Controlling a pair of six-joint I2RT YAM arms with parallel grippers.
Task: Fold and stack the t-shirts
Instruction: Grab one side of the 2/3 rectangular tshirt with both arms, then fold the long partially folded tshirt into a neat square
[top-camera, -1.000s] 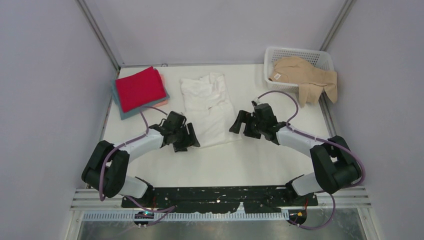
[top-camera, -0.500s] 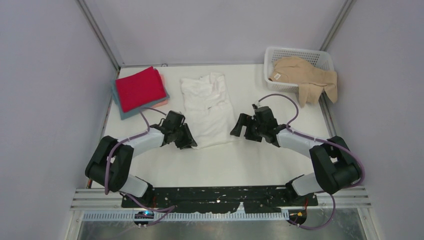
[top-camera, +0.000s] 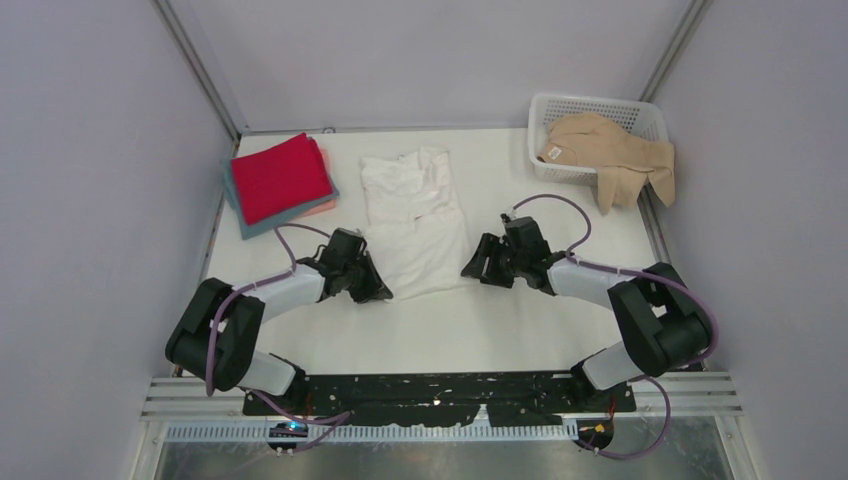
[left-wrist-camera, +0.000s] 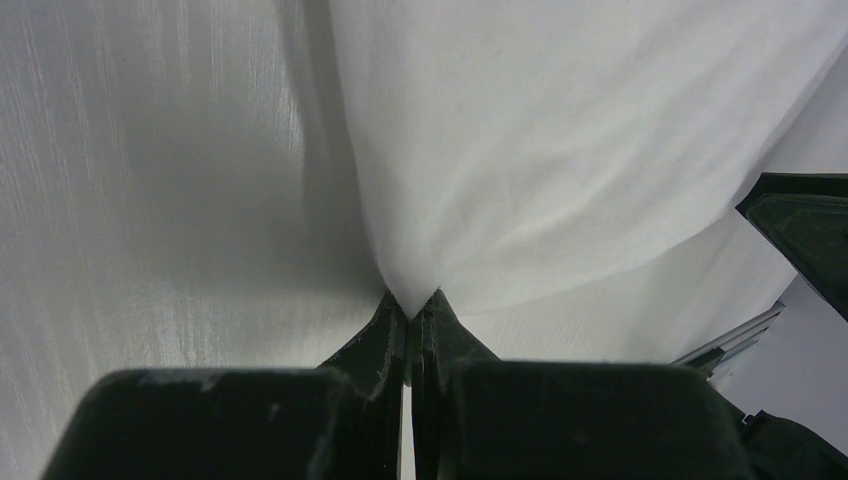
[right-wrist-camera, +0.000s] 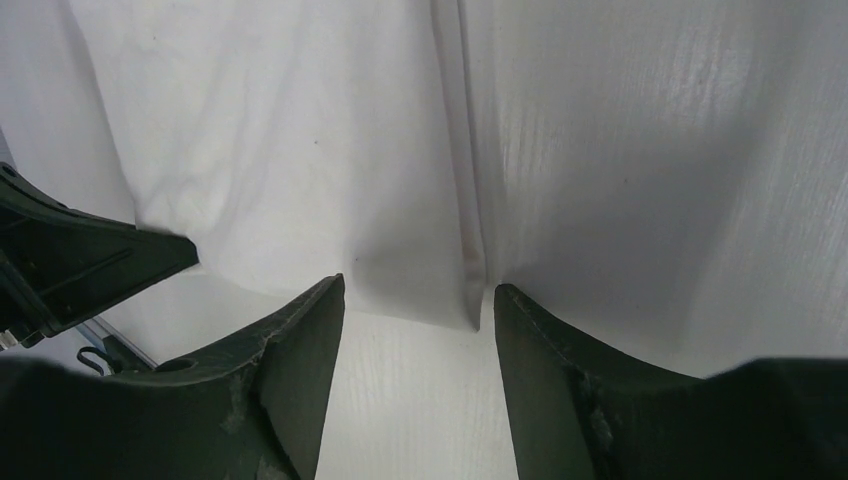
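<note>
White table held the shirt at its middle; our left gripper was pinched shut on one near corner, our right gripper part-open astride the other (for an even lift, we judged).

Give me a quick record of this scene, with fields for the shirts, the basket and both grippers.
white t-shirt: lying mid-table between the two arms
left gripper: shut on the white t-shirt's near left corner
right gripper: open, jaws either side of the shirt's near right edge
folded stack: far left; red on top, teal-blue under it, pink edge peeking out
tan t-shirt: partly in the basket, hanging over its rim
basket: far right corner of the table
</note>
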